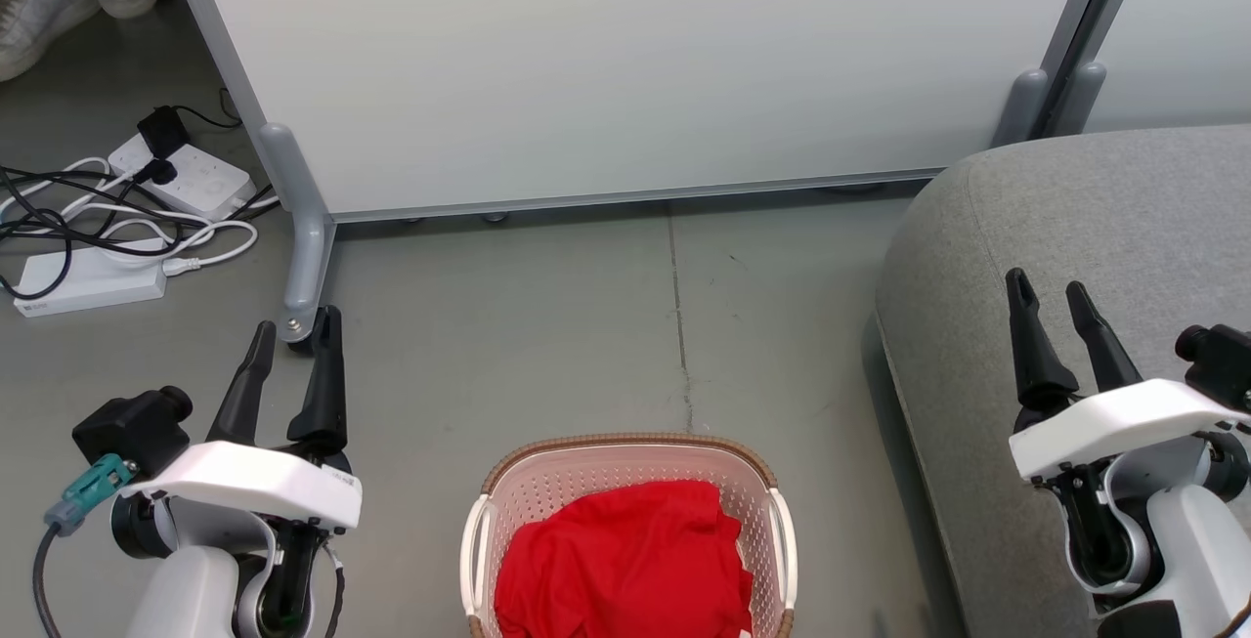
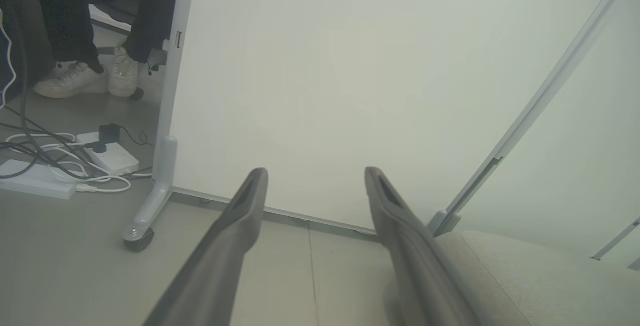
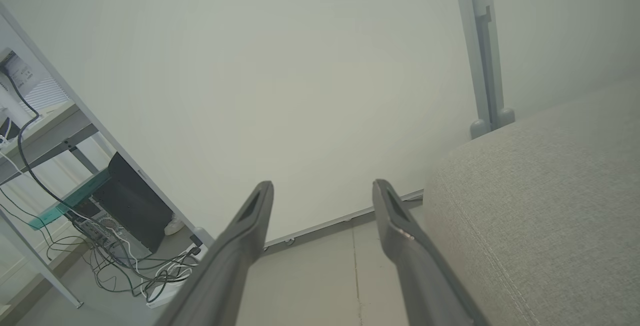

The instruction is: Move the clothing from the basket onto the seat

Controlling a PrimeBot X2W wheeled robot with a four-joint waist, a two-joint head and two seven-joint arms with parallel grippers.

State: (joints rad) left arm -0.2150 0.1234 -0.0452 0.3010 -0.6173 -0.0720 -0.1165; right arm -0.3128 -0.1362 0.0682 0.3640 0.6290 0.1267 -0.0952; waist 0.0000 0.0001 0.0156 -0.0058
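- The clothing [image 1: 625, 560] is sitting bunched up in the basket [image 1: 547, 487], which is standing on the floor [image 1: 586, 325] at the bottom middle of the head view, partly running off the bottom edge. It's looking like one plain red heap, so I can't tell how many pieces are in there.
- The left gripper [image 1: 295, 320] is hanging off to the basket's left, jaws spread wide and holding nothing.
- The right gripper [image 1: 1047, 282] is doing the same on the other side, jaws wide apart and empty, hovering above the near edge of the seat [image 1: 1075, 198].
- The bit that matters: both sets of fingers are pointing forward at the white partition [image 1: 635, 62], while the clothing is lying back behind the fingertips, inward and lower down, between the two arms. So I'm thinking whichever arm goes in is going to need to swing toward the middle and tip its fingers down into the basket.
- The left gripper is looking a touch nearer the basket to me. The right one is hovering over the seat, which is lying to the basket's right with a strip of floor between them.
- The heap isn't showing any clear long axis, so I'm guessing a straight top-down pinch is going to be fine.
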